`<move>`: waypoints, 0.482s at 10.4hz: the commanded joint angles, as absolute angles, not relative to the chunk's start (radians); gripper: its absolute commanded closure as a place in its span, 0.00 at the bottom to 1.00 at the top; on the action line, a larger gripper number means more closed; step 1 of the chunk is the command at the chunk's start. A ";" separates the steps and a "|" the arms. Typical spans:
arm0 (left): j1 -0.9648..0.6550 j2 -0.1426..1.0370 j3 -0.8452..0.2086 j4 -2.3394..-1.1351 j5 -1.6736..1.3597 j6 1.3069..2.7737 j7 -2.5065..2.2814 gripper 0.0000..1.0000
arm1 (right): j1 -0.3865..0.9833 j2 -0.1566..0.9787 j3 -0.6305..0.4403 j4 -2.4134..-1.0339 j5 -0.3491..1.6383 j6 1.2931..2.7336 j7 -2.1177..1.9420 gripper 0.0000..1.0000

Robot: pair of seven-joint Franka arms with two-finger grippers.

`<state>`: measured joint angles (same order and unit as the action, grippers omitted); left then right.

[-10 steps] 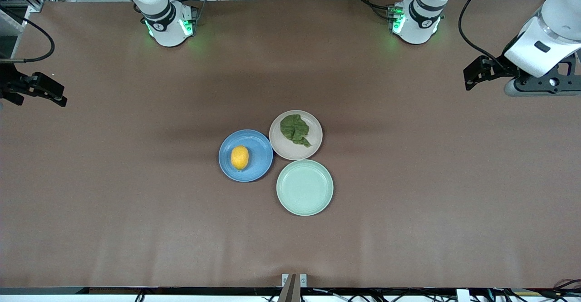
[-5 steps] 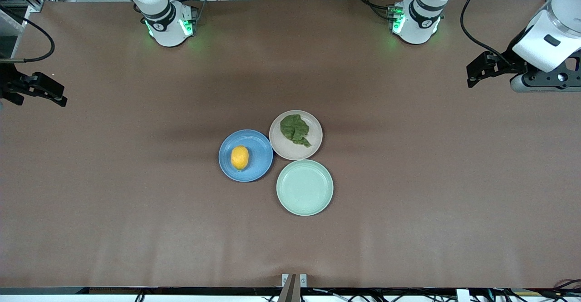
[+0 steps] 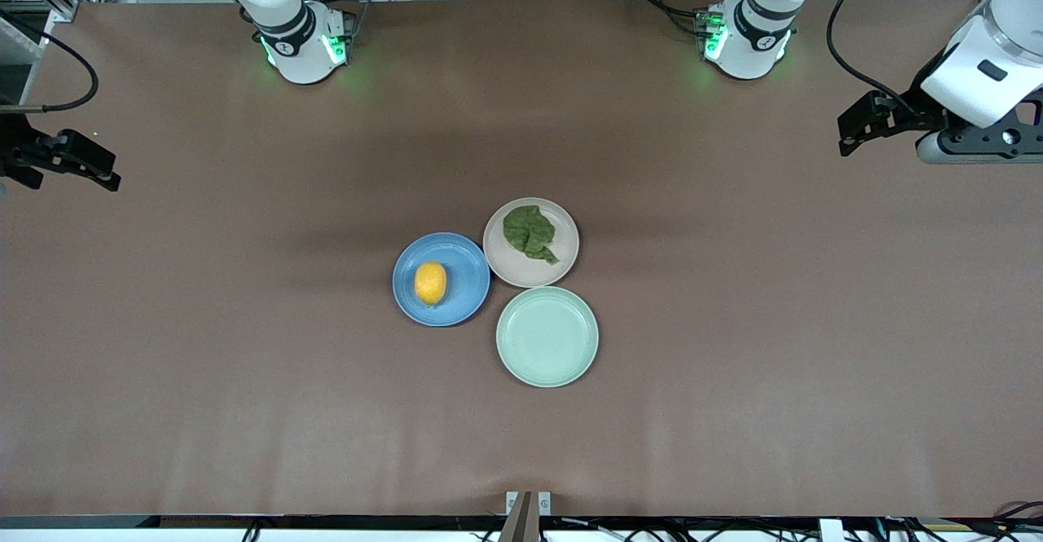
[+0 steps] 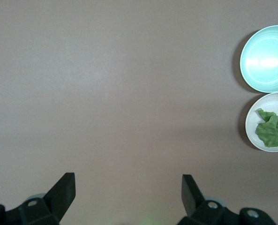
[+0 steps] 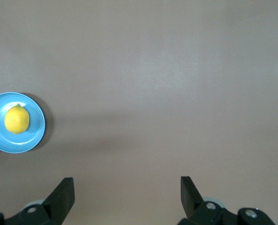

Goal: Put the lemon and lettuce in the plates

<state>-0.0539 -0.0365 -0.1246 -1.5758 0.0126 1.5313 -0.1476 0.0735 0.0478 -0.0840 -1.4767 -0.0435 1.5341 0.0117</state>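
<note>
Plates first: the blue plate (image 3: 441,279) and the beige plate (image 3: 530,242) sit touching mid-desk (image 3: 733,363), with a mint plate (image 3: 547,337) just beside both, nearer the camera. Both arms are pulled way out to their own ends of the desk. The left tool (image 4: 128,193) hangs over bare desk at its end, fingers wide apart, holding nothing. The right tool (image 5: 127,194) is the same deal at its end, fingers spread and empty. Compared with a second ago, the left arm has lifted and drawn a bit toward its base; the right hasn't budged, nor have the plates. Lettuce (image 3: 530,233) lies in the beige plate, lemon (image 3: 430,283) in the blue one. In the front view both tools are cut off by the edges.
</note>
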 commanded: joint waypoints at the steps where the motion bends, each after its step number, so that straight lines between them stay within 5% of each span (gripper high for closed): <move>1: -0.049 -0.035 -0.126 -1.566 -0.011 1.514 -0.117 0.00 | 0.072 0.046 -0.084 -1.471 -0.034 1.523 0.002 0.00; 5: -0.057 -0.034 -0.127 -1.563 -0.012 1.514 -0.120 0.00 | 0.072 0.048 -0.084 -1.471 -0.034 1.523 0.002 0.00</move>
<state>-0.0580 -0.0352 -0.1292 -1.5759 0.0117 1.5306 -0.1476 0.0735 0.0479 -0.0840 -1.4767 -0.0435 1.5334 0.0116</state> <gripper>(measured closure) 0.000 0.000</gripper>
